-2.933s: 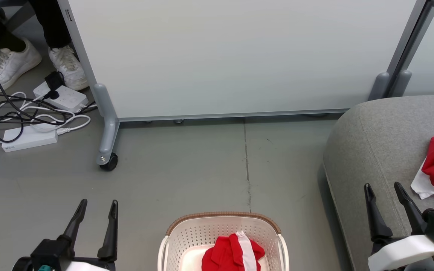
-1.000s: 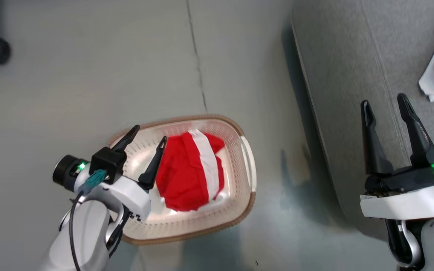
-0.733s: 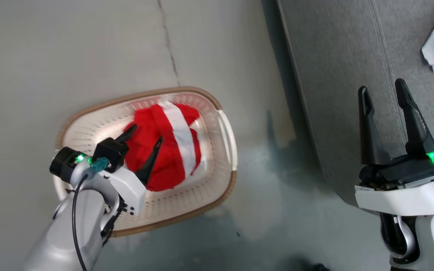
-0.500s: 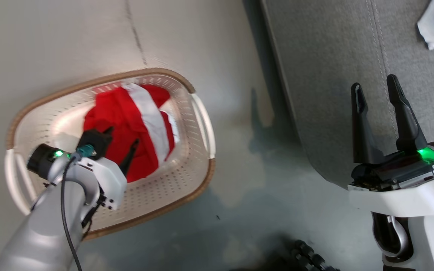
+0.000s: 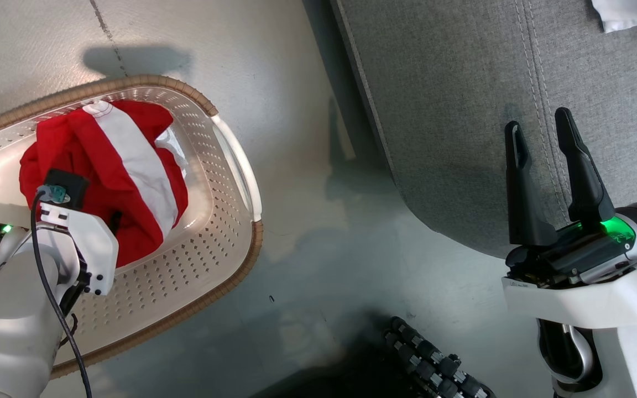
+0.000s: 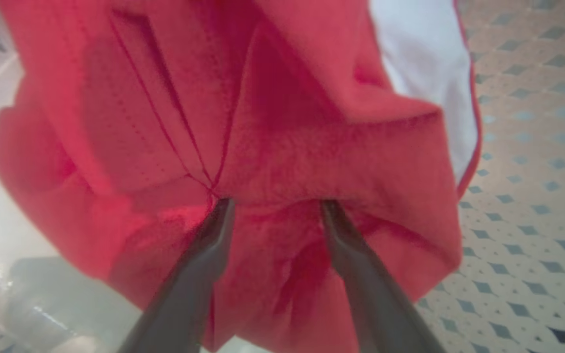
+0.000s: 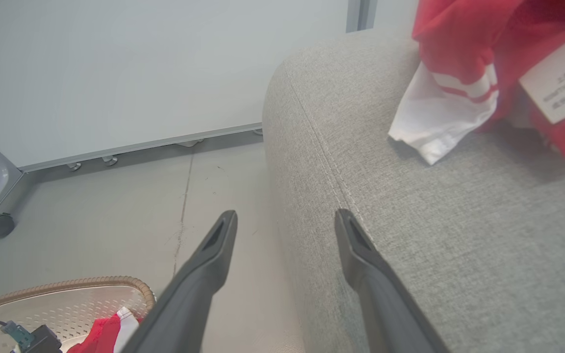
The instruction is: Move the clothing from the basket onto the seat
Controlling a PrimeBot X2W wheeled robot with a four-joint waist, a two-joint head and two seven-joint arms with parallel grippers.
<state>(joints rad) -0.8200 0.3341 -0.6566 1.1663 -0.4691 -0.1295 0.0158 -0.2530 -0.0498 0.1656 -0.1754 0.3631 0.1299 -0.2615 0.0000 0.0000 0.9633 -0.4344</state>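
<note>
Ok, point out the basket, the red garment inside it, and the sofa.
basket (image 5: pixel 186 262): head view, on its perforated wall.
red garment (image 5: pixel 139 166): head view, on its white stripe.
sofa (image 5: pixel 451 110): head view, on bare grey upholstery.

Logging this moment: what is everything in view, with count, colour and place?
clothing in basket: one bundle, red with a white stripe, bunched inside the basket.
basket: one, cream perforated with brown rim, on the floor left of the sofa.
sofa: one, grey fabric, on the right.
clothing on sofa: red and white with a white label, count unclear, lying on the cushion.
partition panel: one, pale, on a caster foot, beyond the floor.
floor: grey.
left claw: open, dark fingers pressed into the clothing in basket.
right claw: open, dark, above the sofa's edge, holding nothing.
</note>
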